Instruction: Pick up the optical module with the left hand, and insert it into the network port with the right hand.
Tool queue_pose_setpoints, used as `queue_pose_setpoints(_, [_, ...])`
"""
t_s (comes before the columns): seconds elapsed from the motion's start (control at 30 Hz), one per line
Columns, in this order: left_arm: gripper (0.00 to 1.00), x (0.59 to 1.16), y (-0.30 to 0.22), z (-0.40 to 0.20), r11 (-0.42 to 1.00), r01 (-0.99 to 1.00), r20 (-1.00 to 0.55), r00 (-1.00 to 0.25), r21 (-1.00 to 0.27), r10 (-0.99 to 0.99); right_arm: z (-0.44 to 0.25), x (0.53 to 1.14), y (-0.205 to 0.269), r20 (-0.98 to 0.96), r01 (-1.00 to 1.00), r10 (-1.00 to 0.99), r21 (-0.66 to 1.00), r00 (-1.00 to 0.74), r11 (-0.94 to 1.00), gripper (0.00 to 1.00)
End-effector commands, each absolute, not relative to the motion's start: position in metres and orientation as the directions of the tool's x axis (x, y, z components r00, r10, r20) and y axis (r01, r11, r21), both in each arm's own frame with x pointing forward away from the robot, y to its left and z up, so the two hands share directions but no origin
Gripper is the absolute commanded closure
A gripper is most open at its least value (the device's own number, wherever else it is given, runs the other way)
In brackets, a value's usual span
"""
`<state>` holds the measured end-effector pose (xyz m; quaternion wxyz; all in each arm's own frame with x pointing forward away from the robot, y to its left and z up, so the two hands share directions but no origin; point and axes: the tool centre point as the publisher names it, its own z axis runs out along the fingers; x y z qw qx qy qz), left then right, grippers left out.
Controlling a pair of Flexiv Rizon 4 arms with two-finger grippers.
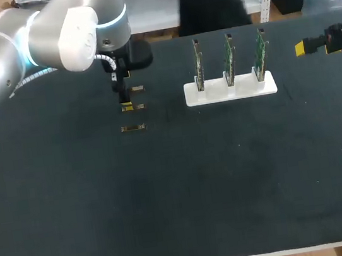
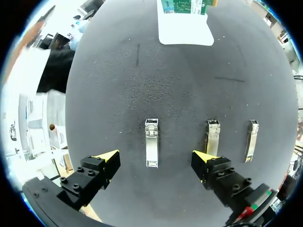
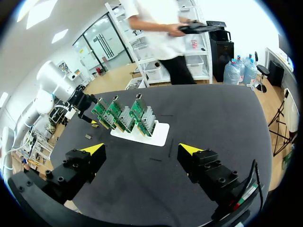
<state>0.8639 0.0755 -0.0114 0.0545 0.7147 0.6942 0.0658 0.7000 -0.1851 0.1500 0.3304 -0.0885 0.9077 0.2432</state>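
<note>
I see a dark table [image 1: 181,196] from above, with both of my arms over its far half. My left arm comes in from the far left corner, and the left gripper [image 1: 125,99] points straight down over a short row of three small metal modules.

In the left wrist view the left gripper [image 2: 156,160] is released, its two yellow-tipped fingers [image 2: 108,159] spread wide. The optical module [image 2: 151,142] lies flat on the table between them, nearer the middle of the gap, and neither finger touches it. A second module [image 2: 212,135] lies parallel to it, just beyond the tip of the other finger. A third module [image 2: 251,139] lies further out on that same side. All three lie side by side, apart from one another.

Ahead of the left gripper, well past the modules, stands a white stand [image 1: 230,89] that holds three green circuit boards [image 1: 228,56] upright in a row. Any port on the boards is too small for me to make out.

My right arm enters from the far right edge. The right gripper [image 1: 306,47] hangs there, well apart from the stand. In the right wrist view the right gripper [image 3: 142,150] is also released and holds nothing, its fingers wide apart above the bare table. The stand [image 3: 158,135] with its boards [image 3: 124,116] stands ahead of it, and my left arm [image 3: 54,90] is just beyond that.
</note>
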Motion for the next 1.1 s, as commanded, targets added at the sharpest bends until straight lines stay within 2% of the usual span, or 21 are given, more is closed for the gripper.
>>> queue_pose_setpoints(0.03, [0.0,0.8726,0.0726,-0.0131,-0.031,0.988,0.025,0.028,0.153,0.999,0.15,0.7,-0.1851,-0.643,-0.321,0.0,0.383,-0.766,0.866,0.0])
queue_pose_setpoints(0.67, [0.0,0.873,0.0776,-0.0182,-0.019,0.99,0.035,0.015,0.14,0.999,0.15,0.7,-0.1851,-0.643,-0.321,0.0,0.383,-0.766,0.866,0.0])
queue_pose_setpoints(0.7, [0.19,0.8725,0.0779,-0.0183,-0.02,0.99,0.036,0.015,0.14,0.999,0.15,0.7,-0.1851,-0.643,-0.321,0.0,0.383,-0.766,0.866,0.0])
queue_pose_setpoints(0.73, [0.45,0.8722,0.0781,-0.0185,-0.017,0.99,0.037,0.012,0.139,0.999,0.15,0.7,-0.1851,-0.643,-0.321,0.0,0.383,-0.766,0.866,0.0])
queue_pose_setpoints(0.77, [0.57,0.8721,0.0782,-0.0186,-0.016,0.99,0.037,0.011,0.137,0.999,0.15,0.7,-0.1851,-0.643,-0.321,0.0,0.383,-0.766,0.866,0.0])
queue_pose_setpoints(0.83, [0.89,0.8715,0.0787,-0.019,-0.016,0.991,0.036,0.011,0.135,0.999,0.15,0.7,-0.1851,-0.643,-0.321,0.0,0.383,-0.766,0.866,0.0])
queue_pose_setpoints(0.93, [1.0,0.8706,0.079,-0.02,-0.014,0.991,0.035,0.01,0.133,0.999,0.15,0.7,-0.1851,-0.643,-0.321,0.0,0.383,-0.766,0.866,0.0])
queue_pose_setpoints(1.1, [1.0,0.8697,0.0789,-0.0215,-0.016,0.992,0.031,0.013,0.122,0.999,0.15,0.7,-0.1851,-0.643,-0.321,0.0,0.383,-0.766,0.866,0.0])
